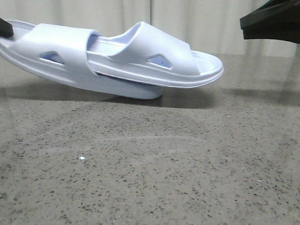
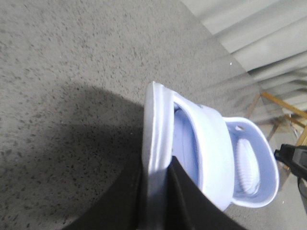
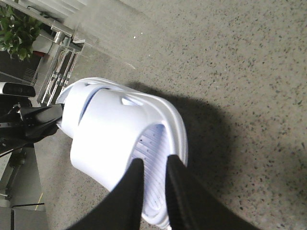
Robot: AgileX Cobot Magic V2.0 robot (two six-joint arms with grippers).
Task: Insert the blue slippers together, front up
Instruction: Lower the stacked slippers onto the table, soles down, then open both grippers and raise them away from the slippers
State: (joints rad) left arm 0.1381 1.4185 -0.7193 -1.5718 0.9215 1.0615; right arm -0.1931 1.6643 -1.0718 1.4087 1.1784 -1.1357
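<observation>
The blue slippers [image 1: 117, 64] are nested as one bundle at the far left of the desk [image 1: 162, 169], soles down and straps up. The lower slipper [image 1: 56, 56] carries the upper slipper [image 1: 158, 57] on its footbed, and the upper one's heel is tucked under the lower one's wide strap. Its toe juts out to the right past the lower sole.

The bundle is tilted, with the left end raised and the right end dipping toward the desk. The lower slipper's heel is at or just above the surface; I cannot tell whether it touches.

The left hand [image 1: 1, 26] grips the raised left end. In the left wrist view its fingers [image 2: 192, 206] are pinched on the slipper's rim, one on each side.

The right hand [image 1: 280, 21] hangs at the upper right, above and beyond the upper slipper's toe, apart from it. In the right wrist view its fingers [image 3: 132, 191] have a narrow gap between them and hold nothing. The ribbed footbed shows through that gap from below.

A pale curtain [image 1: 197, 13] hangs behind the desk.
</observation>
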